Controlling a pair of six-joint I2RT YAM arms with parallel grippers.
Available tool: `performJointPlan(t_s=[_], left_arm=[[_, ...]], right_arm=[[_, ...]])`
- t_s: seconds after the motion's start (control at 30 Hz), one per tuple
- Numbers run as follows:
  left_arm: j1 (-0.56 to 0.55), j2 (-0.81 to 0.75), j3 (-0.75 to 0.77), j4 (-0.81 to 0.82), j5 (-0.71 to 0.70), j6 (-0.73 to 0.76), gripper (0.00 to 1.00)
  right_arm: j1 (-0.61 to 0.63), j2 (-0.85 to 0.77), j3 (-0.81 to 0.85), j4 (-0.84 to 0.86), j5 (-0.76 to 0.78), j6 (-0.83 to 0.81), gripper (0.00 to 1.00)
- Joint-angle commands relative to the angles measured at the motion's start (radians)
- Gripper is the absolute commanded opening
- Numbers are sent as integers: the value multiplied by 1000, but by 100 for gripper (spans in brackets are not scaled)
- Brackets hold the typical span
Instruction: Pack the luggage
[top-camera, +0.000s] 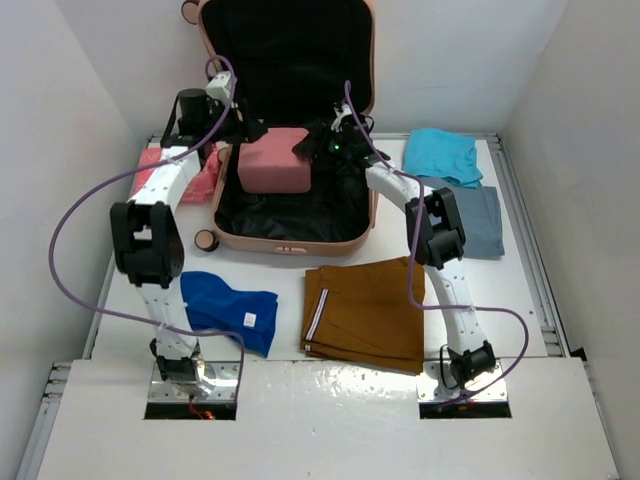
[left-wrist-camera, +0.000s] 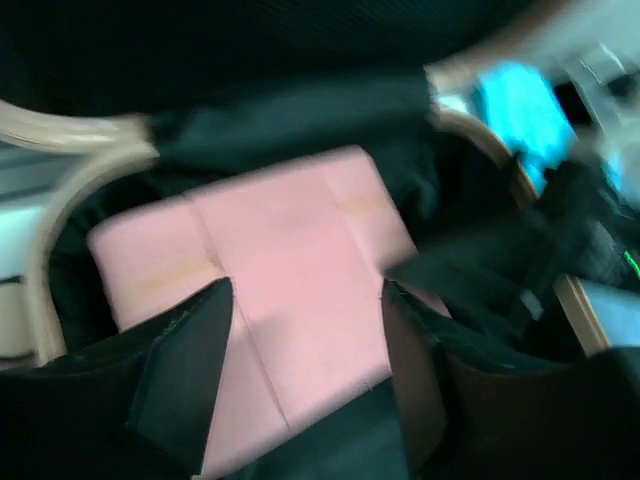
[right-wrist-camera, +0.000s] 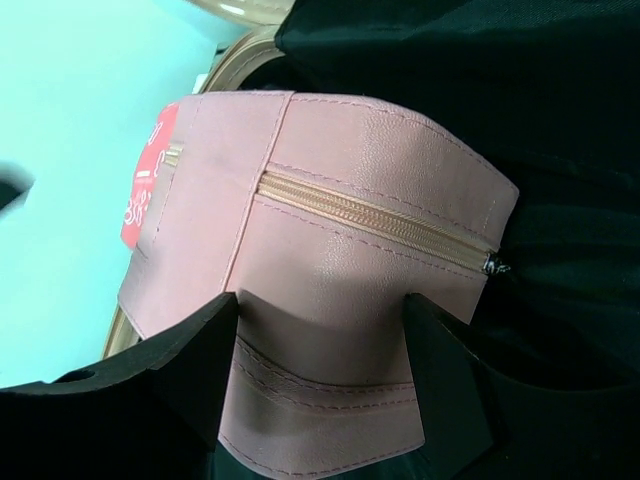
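Luggage (top-camera: 290, 243), salmon-pink and hard-shelled, lay open at the back middle of the white desk (top-camera: 520, 300). Its lid stood upright against the rear wall, and its black-lined base lay flat in front of that. A soft pink pouch (top-camera: 273, 160) sat inside the base, in the back left part, on the rumpled black lining. The right wrist view showed a gold zip across the pouch (right-wrist-camera: 340, 230) and a red label at one end.

The left tool (top-camera: 243, 128) hung at the pouch's back left corner. In its own blurred view its two dark fingers stood apart, with the pouch (left-wrist-camera: 290, 260) filling the gap between them. The right tool (top-camera: 322, 140) hung at the pouch's back right corner, over the lining. Its fingers were also spread, with the pouch showing between and beyond them. Whether either tool touched the pouch could not be told, and neither clearly gripped it.

A red cloth (top-camera: 170, 170) lay left of the luggage, partly under the left arm. A small round object (top-camera: 206, 241) sat just beside the luggage's front left corner. A teal cloth (top-camera: 440, 155) and a grey-blue garment (top-camera: 475, 215) lay to the right. Folded brown shorts (top-camera: 365, 310) with a white side stripe lay in front of the luggage. A blue garment (top-camera: 230, 305) lay to their left, near the left arm's base.
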Motion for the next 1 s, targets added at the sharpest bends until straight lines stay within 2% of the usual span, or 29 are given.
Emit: performJointPlan(t_s=[0.0,0.07,0.1,0.2,0.23,0.37,0.5,0.57,0.6,0.73,0.9,0.97], left_arm=[[5,-190,-110,-104,172,195,60],[5,-235,-146,-209,293,291,55],[5,-258,-172,-322,316,378,49],[-8,-285,-254,-422,250,476,39],[-21,-286,-282,-422,249,477,38],[-77,-260,-353,-349,81,507,36],[-126,-201,-353,-284,-4,481,33],[-160,-192,-344,-231,-50,472,33],[-169,-181,-344,-208,-126,455,33],[-170,-135,-344,-104,-262,385,42],[-170,-67,-291,-22,-311,291,51],[-170,-37,-260,-22,-334,282,51]], right_arm=[[89,-7,-19,68,-125,19,66],[86,-22,-39,68,-128,13,70],[80,-27,-57,70,-131,13,70],[62,-54,-89,68,-130,13,78],[59,-55,-97,70,-130,13,78],[36,-84,-116,62,-133,11,82],[-6,-134,-165,58,-134,5,83],[-27,-162,-186,61,-136,2,83],[-32,-171,-191,59,-148,-5,85],[-61,-238,-269,47,-163,-50,87],[-95,-331,-339,24,-201,-110,87],[-117,-357,-368,3,-217,-113,87]])
